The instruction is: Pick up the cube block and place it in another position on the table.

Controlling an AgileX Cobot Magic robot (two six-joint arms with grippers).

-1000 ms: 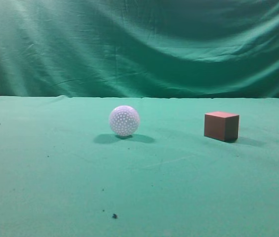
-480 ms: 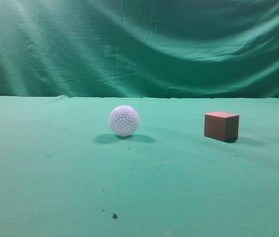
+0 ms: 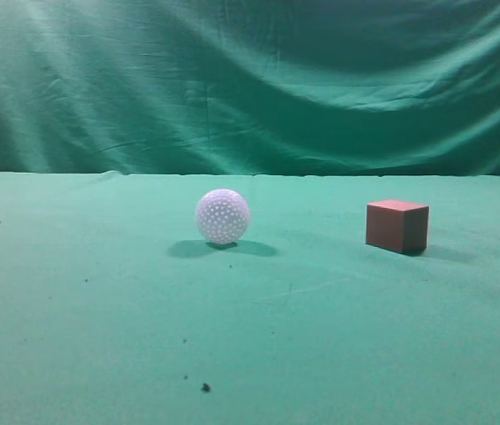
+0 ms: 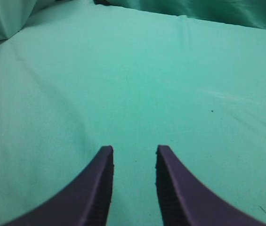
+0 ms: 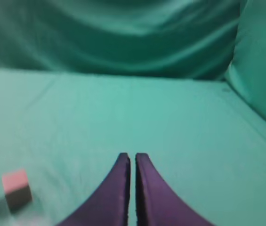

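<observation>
The cube block is reddish-brown with a lighter top and sits on the green table at the right. It also shows in the right wrist view, low at the left, blurred. My right gripper is shut and empty, to the right of the cube and apart from it. My left gripper is open and empty above bare green cloth. Neither gripper shows in the exterior view.
A pale lilac ball with white dots rests on the table left of the cube, near the middle. A wrinkled green curtain hangs behind the table. Small dark specks lie on the cloth at the front.
</observation>
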